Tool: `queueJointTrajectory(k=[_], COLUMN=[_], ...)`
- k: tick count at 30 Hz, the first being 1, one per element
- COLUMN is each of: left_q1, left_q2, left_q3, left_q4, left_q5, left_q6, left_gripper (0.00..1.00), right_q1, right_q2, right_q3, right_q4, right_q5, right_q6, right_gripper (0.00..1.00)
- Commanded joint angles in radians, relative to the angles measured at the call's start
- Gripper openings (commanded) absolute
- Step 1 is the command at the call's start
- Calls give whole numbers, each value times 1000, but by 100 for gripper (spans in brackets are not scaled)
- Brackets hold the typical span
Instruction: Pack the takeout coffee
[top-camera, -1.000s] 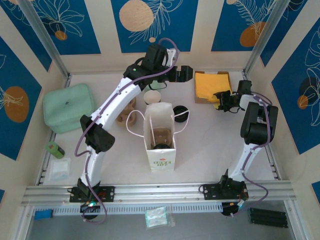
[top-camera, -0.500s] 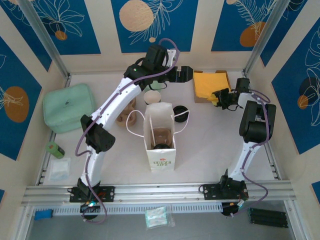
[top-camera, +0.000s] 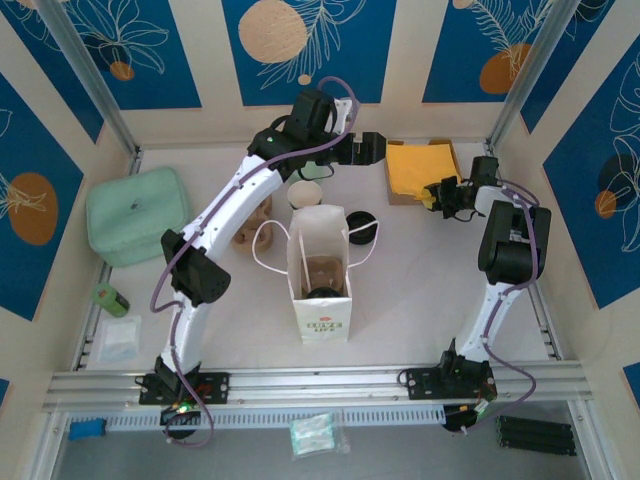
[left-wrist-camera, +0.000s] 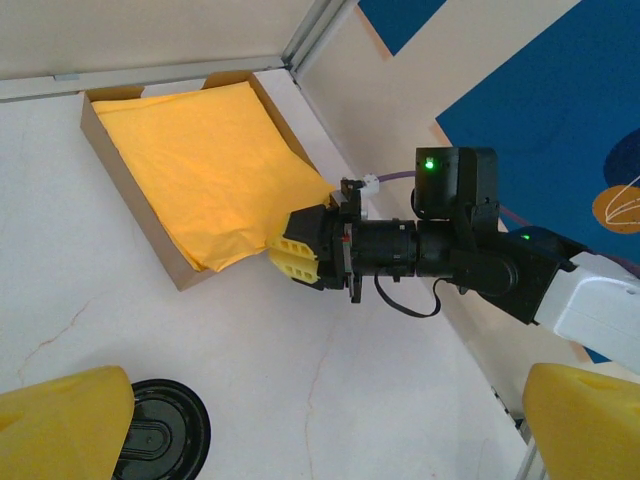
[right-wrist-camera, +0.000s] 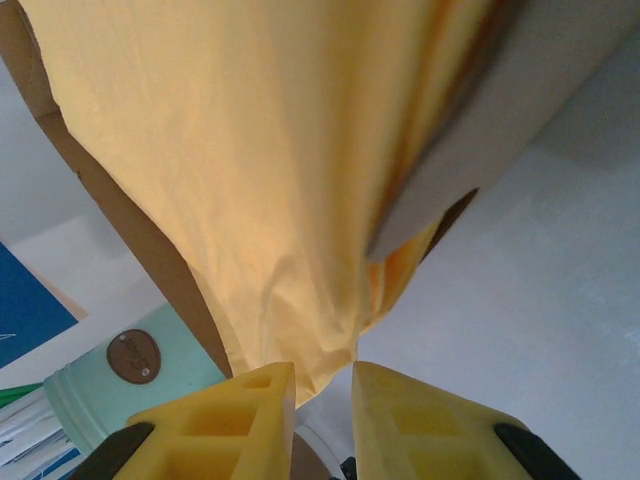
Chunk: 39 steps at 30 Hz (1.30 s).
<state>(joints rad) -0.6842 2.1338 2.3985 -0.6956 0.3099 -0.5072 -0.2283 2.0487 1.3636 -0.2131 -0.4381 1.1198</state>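
The takeout coffee (top-camera: 322, 289) sits down inside the open white paper bag (top-camera: 320, 315) at mid-table; I see its black lid and some brown above it. My left gripper (top-camera: 366, 147) hovers open near the back wall, above bare table, with its wide-spread yellow fingers (left-wrist-camera: 62, 425) at the bottom corners of the left wrist view. My right gripper (top-camera: 437, 195) is at the near corner of the yellow napkins (top-camera: 424, 167). Its fingertips (right-wrist-camera: 262, 395) stand a narrow gap apart around the napkin's hanging corner (right-wrist-camera: 322, 350), and the same gripper (left-wrist-camera: 297, 258) appears in the left wrist view.
The napkins (left-wrist-camera: 205, 170) lie in a shallow cardboard box (left-wrist-camera: 130, 195) at the back right. A loose black lid (top-camera: 362, 228) lies right of the bag. Lidless paper cups (top-camera: 305, 192) stand behind the bag. A mint green container (top-camera: 137, 213) sits at the left.
The right gripper has edged toward the napkin box and its jaws have narrowed around the napkin corner. The left arm has stayed still.
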Motion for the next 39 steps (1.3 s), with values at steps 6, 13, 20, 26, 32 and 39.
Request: queueJointTrajectory(k=[6,13,20,26,32,39], left_q1=[-11,-12,-12,-11,-13,-17], left_q2=[-11,-12,-13,-10,-9,-4], left_q3=[36,35,35,35,34,34], left_q4=[-5,-4,-5,-1,0,-1], left_q5=[10,6,4,6,4,4], left_q6=[5,6,6,3,3,2], left_gripper=[100,99,99,99,99,99], right_q1=[14,14,9,8,9,2], right_q2=[31,36,21,-17,-48,-90], right_q3=[18,27,38,66,47,-41], right_q4=[14,29,53,52,58,100], right_q5=[-34,-48,-82,-98,-104,-109], right_q6=[27,29,36,38,41,48], right_gripper=[17,4,0,0,0,0])
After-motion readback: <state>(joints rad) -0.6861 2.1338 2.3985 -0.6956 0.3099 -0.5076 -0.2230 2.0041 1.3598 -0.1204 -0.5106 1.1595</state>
